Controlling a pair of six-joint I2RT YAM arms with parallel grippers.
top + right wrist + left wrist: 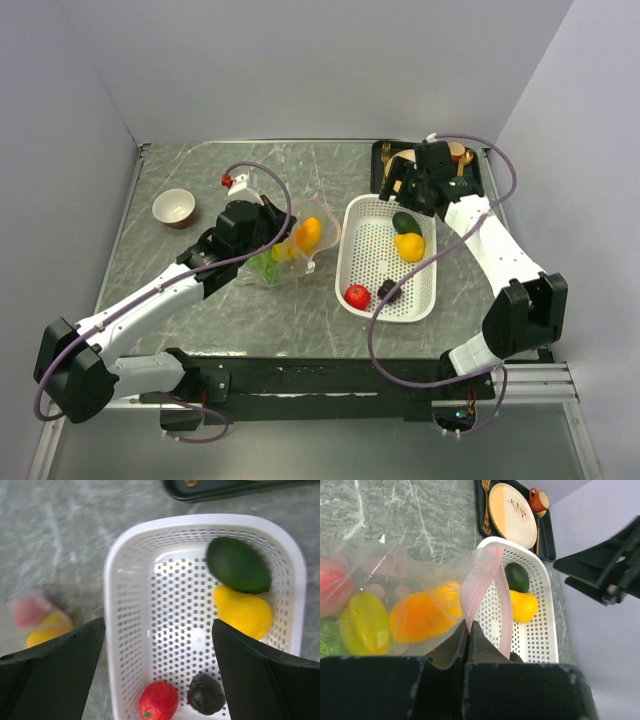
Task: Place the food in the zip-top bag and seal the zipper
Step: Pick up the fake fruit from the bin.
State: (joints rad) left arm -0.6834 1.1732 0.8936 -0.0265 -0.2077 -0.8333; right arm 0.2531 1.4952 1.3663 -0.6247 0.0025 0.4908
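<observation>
We reckoned the zip-top bag (415,562) limp and slippery: left gripper (468,632) pinched it beside its zipper (472,587), right gripper (158,630) gaped empty.

light: bright, even; shadows: soft; blur: zip-top bag (36,616) (right wrist view); glare: basket (172,560) floor

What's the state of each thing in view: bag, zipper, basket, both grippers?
Clear crinkly plastic zip-top bag, open, holding orange mango, yellow-green fruit, pink peach.
Pale pink zipper strip, unsealed.
White perforated plastic basket, holding dark green avocado, yellow fruit, red tomato, small dark piece.
Left gripper, shut on the bag's mouth edge.
Right gripper, open, empty, over the basket.
</observation>
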